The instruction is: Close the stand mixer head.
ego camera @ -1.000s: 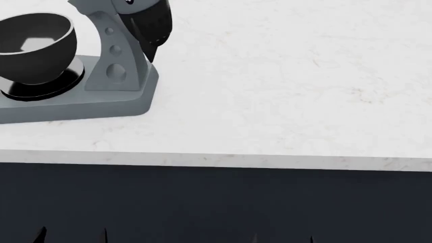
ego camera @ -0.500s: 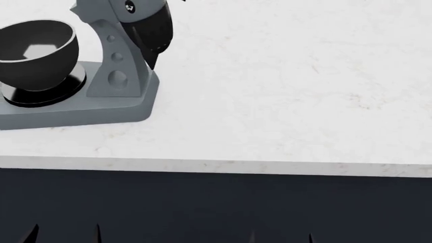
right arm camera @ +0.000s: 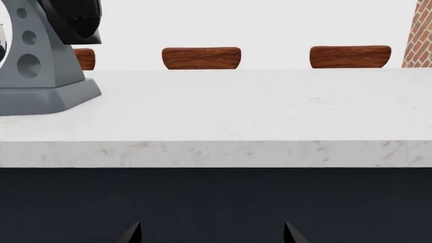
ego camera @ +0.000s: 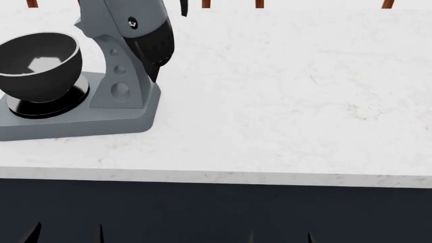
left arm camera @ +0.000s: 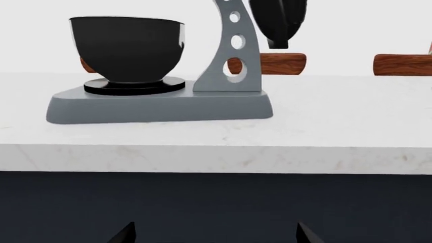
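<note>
We had the stand mixer head tilted back over its pillar near the surface's front-left corner, clear of the bowl; both end effectors, left and right, waited below the front edge, fingertips spread and empty.

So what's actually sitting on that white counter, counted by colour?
Grey: 2, the stand mixer head, tilted up, and the base with its pillar.
Black: 1, the mixing bowl.
Total: 3, all parts of one mixer on the counter.
</note>
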`<state>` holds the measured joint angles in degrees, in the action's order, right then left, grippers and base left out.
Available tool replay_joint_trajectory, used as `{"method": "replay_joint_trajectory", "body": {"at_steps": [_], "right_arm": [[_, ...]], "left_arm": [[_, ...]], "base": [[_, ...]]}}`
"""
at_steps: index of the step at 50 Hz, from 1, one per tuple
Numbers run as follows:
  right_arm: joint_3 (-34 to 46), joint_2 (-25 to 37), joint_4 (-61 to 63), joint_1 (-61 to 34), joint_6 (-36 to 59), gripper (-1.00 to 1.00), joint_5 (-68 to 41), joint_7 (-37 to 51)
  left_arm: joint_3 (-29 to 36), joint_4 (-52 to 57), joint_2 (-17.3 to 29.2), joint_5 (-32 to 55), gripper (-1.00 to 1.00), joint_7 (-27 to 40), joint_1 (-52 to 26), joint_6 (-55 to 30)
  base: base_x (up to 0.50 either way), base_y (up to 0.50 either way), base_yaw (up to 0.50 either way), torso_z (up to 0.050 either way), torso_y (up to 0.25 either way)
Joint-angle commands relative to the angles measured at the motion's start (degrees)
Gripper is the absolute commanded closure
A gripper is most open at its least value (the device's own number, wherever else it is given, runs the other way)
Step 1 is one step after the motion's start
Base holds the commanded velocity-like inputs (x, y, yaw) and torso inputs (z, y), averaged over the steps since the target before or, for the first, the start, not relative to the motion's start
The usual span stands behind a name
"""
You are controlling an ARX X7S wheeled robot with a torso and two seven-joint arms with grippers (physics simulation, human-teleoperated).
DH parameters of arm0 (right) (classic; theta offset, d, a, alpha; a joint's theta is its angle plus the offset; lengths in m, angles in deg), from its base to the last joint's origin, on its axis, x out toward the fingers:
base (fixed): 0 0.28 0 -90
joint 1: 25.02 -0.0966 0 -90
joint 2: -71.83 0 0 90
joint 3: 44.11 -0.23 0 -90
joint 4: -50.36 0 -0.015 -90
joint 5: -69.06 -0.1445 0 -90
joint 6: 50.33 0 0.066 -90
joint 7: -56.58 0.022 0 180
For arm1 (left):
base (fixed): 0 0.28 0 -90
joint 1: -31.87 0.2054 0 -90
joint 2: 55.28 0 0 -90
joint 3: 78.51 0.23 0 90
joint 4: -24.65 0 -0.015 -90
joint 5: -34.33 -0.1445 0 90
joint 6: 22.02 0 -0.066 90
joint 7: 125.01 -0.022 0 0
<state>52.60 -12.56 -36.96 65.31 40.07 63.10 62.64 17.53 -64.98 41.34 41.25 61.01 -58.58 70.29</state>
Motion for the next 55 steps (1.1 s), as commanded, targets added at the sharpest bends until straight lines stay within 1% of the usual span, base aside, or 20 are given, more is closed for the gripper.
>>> {"method": "replay_joint_trajectory", "body": {"at_steps": [1,6,11,12,13,16,18,20,22,26,30,31,33,34,36,37,40,43,48,55], "right_arm": [[0.62,0.75,-0.65,-0.31,-0.38,-1.0,-0.91,0.46],[0.8,0.93,-1.19,-0.74,-0.82,-1.0,-1.04,0.9],[0.68,2.02,9.83,-0.11,5.93,-1.0,0.12,3.66],[1.04,2.5,12.83,-0.29,8.32,-1.0,1.1,4.26],[1.19,2.66,14.37,-0.51,9.88,-1.0,1.23,4.47],[1.47,3.73,22.74,-1.53,17.49,-1.0,1.67,5.16],[0.08,4.23,28.97,-2.71,23.86,-1.0,0.01,5.35],[-0.82,4.62,32.82,-3.73,28.69,-1.0,-1.0,5.7],[-2.67,5.02,38.38,-5.7,35.49,-1.0,-2.83,6.35],[-7.37,4.33,45.94,-10.73,45.06,-1.0,-8.73,6.18],[-7.9,7.99,49.23,-16.18,54.34,-1.0,-9.73,5.98],[-9.56,7.3,51.05,-18.49,62.94,-1.0,-11.1,7.6],[-11.65,7.13,50.94,-19.49,62.85,-1.0,-13.26,5.37],[-15.28,4.63,51.54,-20.24,65.27,-1.0,-15.56,5.32],[-11.0,8.08,52.37,-20.54,64.29,-1.0,-12.99,6.28],[-13.71,5.86,53.07,-19.58,65.3,-1.0,-15.07,5.69],[-15.36,5.96,54.53,-19.7,66.67,-1.0,-16.04,5.77],[-17.64,6.12,55.48,-21.12,67.81,-1.0,-16.49,6.36],[-18.98,6.23,55.89,-20.44,68.72,-1.0,-18.35,5.81],[-13.72,9.42,55.24,-18.84,65.1,-1.0,-16.66,6.34]], "left_arm": [[0.97,1.62,0.84,0.65,-1.0,0.41,0.11,-1.28],[1.09,0.44,1.1,0.3,-1.0,0.92,-0.51,-0.61],[0.53,8.37,1.76,0.84,-1.0,2.84,0.97,-5.29],[1.16,9.41,2.16,-0.11,-1.0,3.32,0.67,-7.85],[0.06,13.72,1.98,2.76,-1.0,3.77,0.77,-13.05],[1.5,26.64,4.27,1.51,-1.0,5.11,-0.13,-22.83],[0.3,32.27,5.09,2.71,-1.0,5.77,-1.16,-28.37],[-0.11,34.58,6.03,3.39,-1.0,5.4,-1.18,-29.91],[-0.94,41.22,7.64,4.17,-1.0,6.03,-3.57,-37.35],[-1.72,45.87,10.01,6.3,-1.0,5.27,-11.88,-47.46],[-6.25,48.49,10.05,11.48,-1.0,4.51,-17.56,-57.03],[-7.62,49.79,10.17,12.54,-1.0,4.56,-18.49,-59.25],[-8.01,50.94,11.29,12.87,-1.0,4.32,-18.44,-60.62],[-8.32,51.12,11.73,12.91,-1.0,3.91,-17.34,-59.96],[-8.4,50.09,12.26,14.18,-1.0,1.89,-15.71,-59.22],[-15.09,50.25,8.61,19.43,-1.0,1.57,-17.2,-62.68],[-19.32,53.53,9.8,22.39,-1.0,1.64,-19.1,-67.76],[-16.22,53.83,11.74,20.5,-1.0,2.65,-17.94,-67.87],[-17.07,53.59,12.26,20.58,-1.0,3.0,-17.94,-68.37],[-17.41,53.48,13.05,20.56,-1.0,3.28,-17.53,-68.59]], "base": [[0.0,0.0,0.0,0.05,0.0],[0.0,0.0,0.0,0.049,0.0],[0.0,0.0,0.0,0.0,0.0],[0.0,0.0,0.0,0.0,0.0],[0.0,0.0,0.0,0.0,0.0],[0.0,0.0,0.0,0.0,0.0],[0.0,0.0,0.0,0.0,0.0],[0.0,0.0,0.0,0.0,0.0],[0.0,0.0,0.0,0.0,0.0],[0.0,0.0,0.0,0.0,0.0],[0.0,0.0,0.0,0.0,0.0],[0.0,0.0,0.0,0.0,0.0],[0.0,0.0,0.0,0.0,0.0],[0.0,0.0,0.0,0.0,0.0],[0.0,0.0,0.0,0.0,0.0],[0.0,0.0,0.0,0.0,0.0],[0.0,0.0,0.0,0.0,0.0],[0.0,0.0,0.0,0.0,0.0],[0.0,0.0,0.0,0.0,0.0],[0.02,0.04,0.0,0.0,0.0]]}}
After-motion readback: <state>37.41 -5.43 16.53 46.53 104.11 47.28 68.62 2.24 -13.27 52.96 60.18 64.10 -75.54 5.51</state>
